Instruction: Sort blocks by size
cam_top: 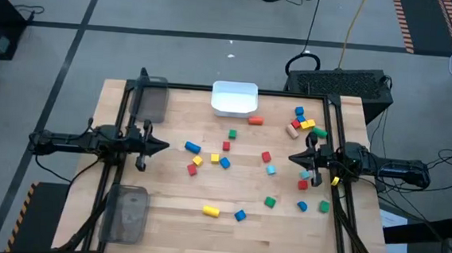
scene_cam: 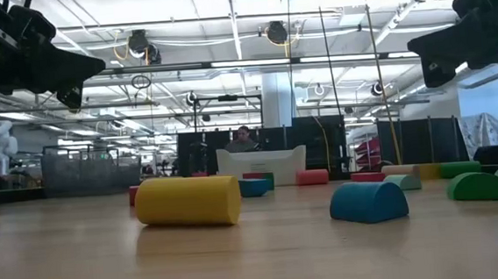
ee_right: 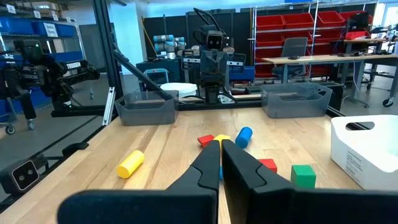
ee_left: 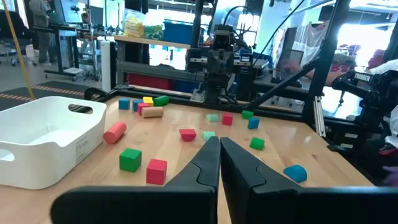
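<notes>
From above, coloured blocks [cam_top: 226,146] lay scattered across the table [cam_top: 163,226], most toward the right. The left gripper [cam_top: 159,146] and right gripper [cam_top: 295,158] hovered at opposite edges. In each wrist view, the fingers were pressed together, holding nothing.

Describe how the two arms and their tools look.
Both arms are dark, nearly black, built of jointed segments. The left tool and right tool each end in two matte black fingers that taper to a wedge-shaped tip. Black cables trail from the right arm's base. No markings are readable.
</notes>
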Action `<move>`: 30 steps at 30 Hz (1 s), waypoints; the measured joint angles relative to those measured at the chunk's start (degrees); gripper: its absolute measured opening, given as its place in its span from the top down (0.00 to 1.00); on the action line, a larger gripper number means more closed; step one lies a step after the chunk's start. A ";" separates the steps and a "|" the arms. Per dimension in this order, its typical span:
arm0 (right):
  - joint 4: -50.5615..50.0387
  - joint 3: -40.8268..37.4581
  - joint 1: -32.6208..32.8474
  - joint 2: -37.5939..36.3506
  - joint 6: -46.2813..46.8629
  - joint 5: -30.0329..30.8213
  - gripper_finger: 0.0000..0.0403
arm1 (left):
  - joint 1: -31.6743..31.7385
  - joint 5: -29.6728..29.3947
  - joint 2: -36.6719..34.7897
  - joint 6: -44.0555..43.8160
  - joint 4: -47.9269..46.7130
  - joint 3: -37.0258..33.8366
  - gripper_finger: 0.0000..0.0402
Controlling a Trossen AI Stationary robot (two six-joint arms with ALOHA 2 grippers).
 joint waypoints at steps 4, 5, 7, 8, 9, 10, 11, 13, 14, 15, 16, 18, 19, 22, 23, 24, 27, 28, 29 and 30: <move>-0.01 0.00 0.02 0.01 0.00 0.02 1.00 | 0.00 0.00 -0.02 0.00 0.00 -0.02 0.96; -0.01 0.00 0.00 0.02 0.00 0.00 1.00 | 0.00 0.00 0.00 -0.01 -0.01 -0.01 0.96; -0.01 0.00 0.02 0.02 0.00 0.01 1.00 | 0.00 0.00 -0.02 0.00 -0.02 0.00 0.96; 0.00 0.00 0.02 0.01 0.00 0.02 1.00 | -0.02 0.00 -0.02 0.00 -0.02 -0.02 0.96; -0.01 0.00 0.01 0.02 0.00 0.02 1.00 | -0.02 0.00 0.00 -0.02 -0.02 -0.02 0.96; 0.00 0.00 0.00 0.00 0.00 0.00 1.00 | 0.00 0.00 -0.02 -0.01 -0.02 -0.02 0.96; 0.00 0.00 0.02 0.01 0.00 0.00 1.00 | 0.00 0.00 -0.02 0.00 -0.02 0.00 0.96; 0.00 0.00 0.00 0.00 0.00 0.00 1.00 | -0.01 0.00 -0.01 -0.01 0.00 -0.01 0.96; 0.01 0.00 0.02 0.02 0.00 0.00 1.00 | 0.00 0.00 -0.02 0.00 -0.01 0.00 0.96; 0.00 0.01 0.01 0.00 0.00 0.00 1.00 | 0.00 0.00 -0.02 0.00 -0.01 -0.01 0.96; -0.01 0.00 0.02 0.01 0.00 0.00 1.00 | -0.01 0.00 -0.01 0.00 0.00 -0.02 0.96; -0.01 0.00 0.00 0.01 0.00 0.01 1.00 | -0.01 0.00 -0.02 0.00 -0.01 -0.02 0.96; -0.01 0.00 0.01 0.02 0.00 0.02 1.00 | -0.02 0.00 -0.02 0.00 0.00 -0.02 0.96; 0.00 0.00 0.01 0.01 0.00 0.02 1.00 | -0.02 0.00 -0.02 0.00 -0.02 -0.01 0.96; 0.01 0.00 0.01 0.02 0.00 0.02 1.00 | 0.00 0.00 -0.02 -0.01 -0.01 0.00 0.96; 0.01 0.01 0.02 0.02 0.00 0.02 1.00 | 0.00 0.00 -0.02 0.00 0.00 -0.02 0.96; 0.00 0.01 0.01 0.01 0.00 0.02 1.00 | -0.01 0.00 -0.01 -0.01 0.00 0.00 0.96; 0.03 0.00 0.02 0.02 0.00 0.02 1.00 | -0.01 0.00 -0.02 0.00 -0.01 -0.01 0.96; 0.22 0.01 0.01 0.01 0.00 0.02 1.00 | 0.00 0.00 0.00 -0.02 0.00 -0.02 0.96; 0.62 0.00 0.02 0.02 -0.01 0.02 1.00 | 0.00 0.00 -0.02 0.00 0.00 0.00 0.96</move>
